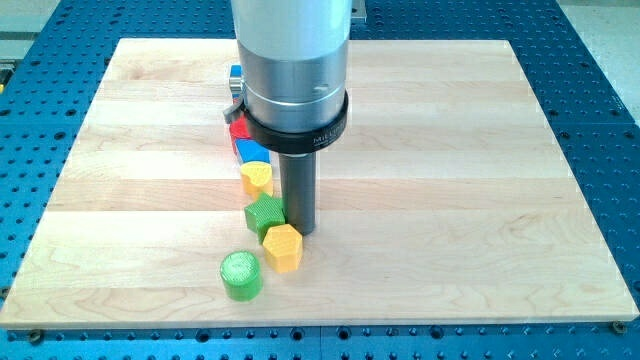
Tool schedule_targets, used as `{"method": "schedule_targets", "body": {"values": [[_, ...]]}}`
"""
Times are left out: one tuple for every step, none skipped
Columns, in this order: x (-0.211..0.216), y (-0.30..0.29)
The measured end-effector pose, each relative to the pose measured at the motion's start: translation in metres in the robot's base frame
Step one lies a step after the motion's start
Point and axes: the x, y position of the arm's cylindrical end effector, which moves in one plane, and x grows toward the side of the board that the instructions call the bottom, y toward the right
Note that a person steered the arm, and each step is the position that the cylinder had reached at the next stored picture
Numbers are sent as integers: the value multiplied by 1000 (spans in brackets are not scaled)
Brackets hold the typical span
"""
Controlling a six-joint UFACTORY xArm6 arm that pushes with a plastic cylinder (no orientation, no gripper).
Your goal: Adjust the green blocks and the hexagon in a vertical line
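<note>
A green cylinder stands near the view's bottom, left of centre. A yellow hexagon sits just up and right of it. A green star-shaped block touches the hexagon's upper left side. My tip is down on the board just right of the green star block and right above the hexagon, touching or nearly touching both. The three blocks form a slanted, uneven column.
Above the green star lie a yellow block, a blue block and a red block, partly hidden by the arm. Another blue block peeks out behind the arm. The wooden board sits on a blue perforated table.
</note>
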Motion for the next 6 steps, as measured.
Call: {"method": "schedule_targets", "body": {"values": [[3, 15], [45, 44], [58, -14], [44, -24], [50, 14], [83, 8]]}}
